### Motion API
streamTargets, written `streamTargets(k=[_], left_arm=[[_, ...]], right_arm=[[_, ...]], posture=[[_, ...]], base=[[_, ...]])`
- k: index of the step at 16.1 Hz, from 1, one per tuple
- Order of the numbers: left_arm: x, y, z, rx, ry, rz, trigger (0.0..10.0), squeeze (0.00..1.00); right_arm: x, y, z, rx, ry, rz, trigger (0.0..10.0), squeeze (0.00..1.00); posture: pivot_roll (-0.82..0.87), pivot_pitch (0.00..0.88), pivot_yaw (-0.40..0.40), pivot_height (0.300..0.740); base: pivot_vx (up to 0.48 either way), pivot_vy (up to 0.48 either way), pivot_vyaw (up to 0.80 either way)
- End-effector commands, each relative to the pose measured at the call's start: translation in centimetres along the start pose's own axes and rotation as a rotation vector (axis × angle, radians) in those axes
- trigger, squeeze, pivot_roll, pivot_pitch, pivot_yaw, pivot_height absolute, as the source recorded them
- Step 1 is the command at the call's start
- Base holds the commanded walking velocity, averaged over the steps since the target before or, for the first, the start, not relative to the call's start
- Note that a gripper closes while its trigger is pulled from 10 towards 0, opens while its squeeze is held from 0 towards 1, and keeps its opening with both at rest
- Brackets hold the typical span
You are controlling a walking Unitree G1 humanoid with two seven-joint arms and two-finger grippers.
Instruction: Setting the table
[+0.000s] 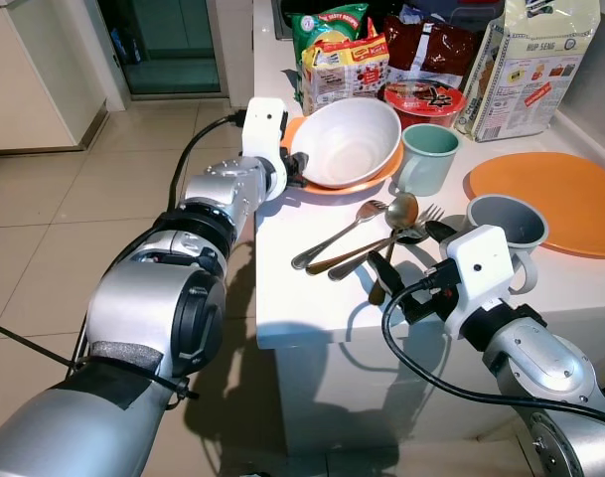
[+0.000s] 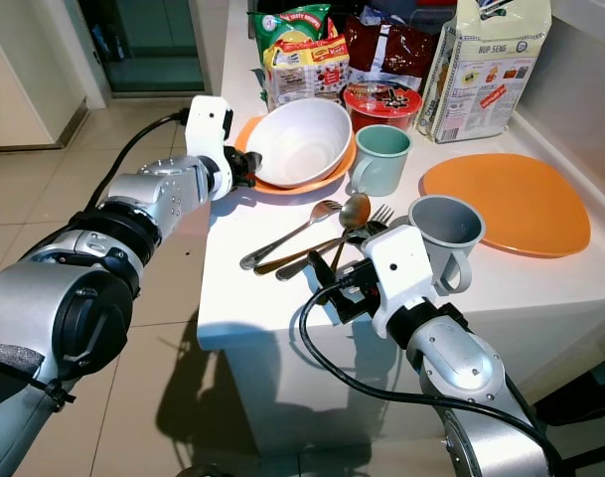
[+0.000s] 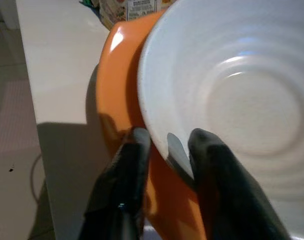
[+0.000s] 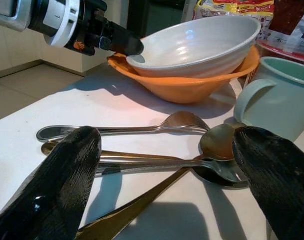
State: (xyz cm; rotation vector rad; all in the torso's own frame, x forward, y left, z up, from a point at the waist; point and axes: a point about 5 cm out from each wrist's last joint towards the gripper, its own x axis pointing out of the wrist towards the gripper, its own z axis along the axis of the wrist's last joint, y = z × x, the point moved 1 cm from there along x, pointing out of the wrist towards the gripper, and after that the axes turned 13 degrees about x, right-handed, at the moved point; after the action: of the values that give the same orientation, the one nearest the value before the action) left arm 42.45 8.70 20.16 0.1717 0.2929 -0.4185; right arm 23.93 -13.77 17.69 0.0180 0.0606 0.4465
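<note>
Packets of food (image 1: pixel 347 55) and a tall carton (image 1: pixel 526 65) are crowding the far end of the white table (image 1: pixel 312 318), with a red-lidded noodle cup (image 1: pixel 423 101) sitting just in front of them. A teal mug (image 1: pixel 427 157) is standing just right of the stacked bowls, a grey mug (image 1: pixel 508 227) is sitting partly behind my right wrist, and a flat orange plate (image 1: pixel 565 199) is lying at the right, cut off by the frame edge.

The cutlery (image 1: pixel 367 238) is lying in an overlapping bunch, so I am finding it hard to tell each piece apart; I am making out spoons and a fork's tines.

I am reaching my left gripper (image 3: pixel 166 150) to the far left edge of the table, where the white bowl (image 1: pixel 347 139) is sitting tilted inside the orange bowl (image 1: pixel 302 134). My fingers (image 3: pixel 134 170) are open astride the near-left rim of the white bowl, one inside it and one between the two bowls.

My right gripper (image 4: pixel 161 175) is hovering spread wide just on the near side of the cutlery, with the handles lying between my fingers and nothing grasped.
</note>
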Motion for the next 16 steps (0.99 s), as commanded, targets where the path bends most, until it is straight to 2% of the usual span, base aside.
streamTargets(k=[1,11,16], left_arm=[[0.2,-0.7,-1.8,0.010,0.071,-0.035,0.0,0.00],[0.0,0.0,-1.2,-0.005,0.044,-0.006,0.0,0.00],[-0.3,0.8,0.2,-0.060,-0.018,0.018,0.0,0.00]], right_arm=[[-0.2,0.3,0.1,-0.007,0.002,0.010,10.0,0.00],[0.0,0.3,0.0,-0.014,-0.001,0.003,10.0,0.00],[0.4,0.1,0.1,-0.015,-0.011,-0.007,10.0,0.00]], posture=[[-0.10,0.020,0.041,0.740],[-0.09,0.005,0.040,0.740],[-0.09,0.000,0.038,0.740]], base=[[0.000,0.000,0.00],[0.000,0.000,0.00],[0.000,0.000,0.00]])
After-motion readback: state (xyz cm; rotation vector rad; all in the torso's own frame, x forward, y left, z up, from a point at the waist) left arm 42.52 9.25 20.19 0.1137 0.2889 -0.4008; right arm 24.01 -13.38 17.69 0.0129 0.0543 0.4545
